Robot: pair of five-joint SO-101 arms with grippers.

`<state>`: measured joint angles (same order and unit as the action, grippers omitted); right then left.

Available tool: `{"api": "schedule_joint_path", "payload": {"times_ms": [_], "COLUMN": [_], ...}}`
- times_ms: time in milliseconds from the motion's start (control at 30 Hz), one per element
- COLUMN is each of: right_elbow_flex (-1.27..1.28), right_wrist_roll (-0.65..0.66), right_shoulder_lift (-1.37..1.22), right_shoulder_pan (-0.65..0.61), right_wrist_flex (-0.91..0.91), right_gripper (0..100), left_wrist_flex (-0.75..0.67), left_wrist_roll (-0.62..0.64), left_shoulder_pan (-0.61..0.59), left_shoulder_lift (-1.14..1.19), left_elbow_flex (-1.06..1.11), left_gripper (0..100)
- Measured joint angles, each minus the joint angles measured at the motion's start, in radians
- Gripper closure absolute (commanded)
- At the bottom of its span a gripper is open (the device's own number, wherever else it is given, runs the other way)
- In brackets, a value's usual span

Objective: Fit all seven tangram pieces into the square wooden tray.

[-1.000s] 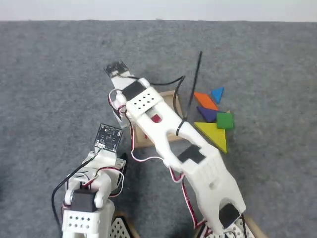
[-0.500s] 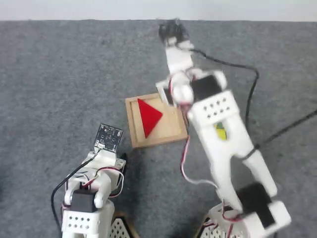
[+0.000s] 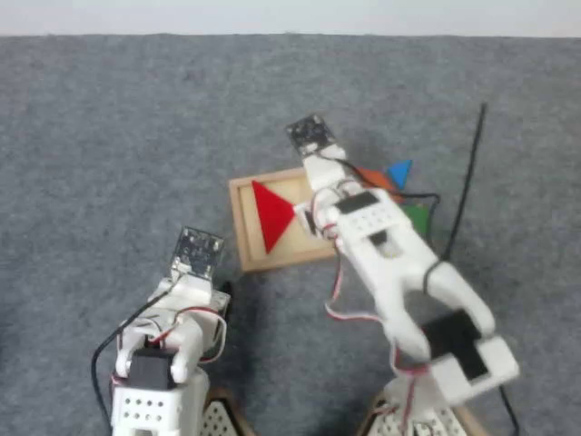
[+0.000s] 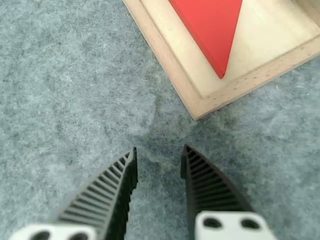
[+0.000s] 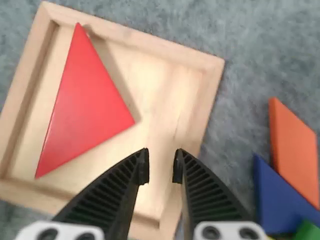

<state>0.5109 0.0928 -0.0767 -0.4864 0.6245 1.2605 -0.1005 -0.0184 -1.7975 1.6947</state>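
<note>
Grey worktop (image 3: 109, 136) is carrying tray (image 3: 238, 227); pieces (image 5: 294, 150) lying at its 3 o'clock are likely light, stiff: pinch opposite edges. Left gripper (image 4: 159, 165) and right gripper (image 5: 160, 165) fingers are standing slightly apart, empty.

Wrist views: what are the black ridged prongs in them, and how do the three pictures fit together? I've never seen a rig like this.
The high view looks down on two small white robot arms, the left arm and the right arm, on a grey mat. Each wrist view comes from a camera on one arm, and the prongs are that arm's claw. The left claw hovers over bare mat near a corner of the square wooden tray. The right claw hangs above the tray. Both are slightly open and hold nothing. A large red triangle lies in the tray. A flat orange piece and a dark blue piece lie beside it.
</note>
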Motion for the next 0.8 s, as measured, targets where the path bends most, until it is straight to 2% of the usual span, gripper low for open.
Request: {"api": "schedule_joint_path", "payload": {"times_ms": [333, 667, 800], "right_elbow_flex": [-0.255, -0.284, -0.288], "right_wrist_roll": [0.003, 0.009, 0.009], "right_shoulder_lift": [-0.290, -0.299, -0.284], "right_shoulder_pan": [0.002, -0.101, -0.106], "right_wrist_flex": [-0.005, 0.066, 0.103], "right_gripper": [89.8, 89.8, 89.8], "left_wrist_flex": [0.000, 0.000, 0.000], "left_wrist_roll": [0.000, 0.000, 0.000], "left_shoulder_pan": [-0.002, 0.002, 0.002], "left_shoulder_lift": [0.000, 0.000, 0.000], "left_elbow_flex": [0.000, 0.000, 0.000], "left_gripper": [86, 86, 86]}}
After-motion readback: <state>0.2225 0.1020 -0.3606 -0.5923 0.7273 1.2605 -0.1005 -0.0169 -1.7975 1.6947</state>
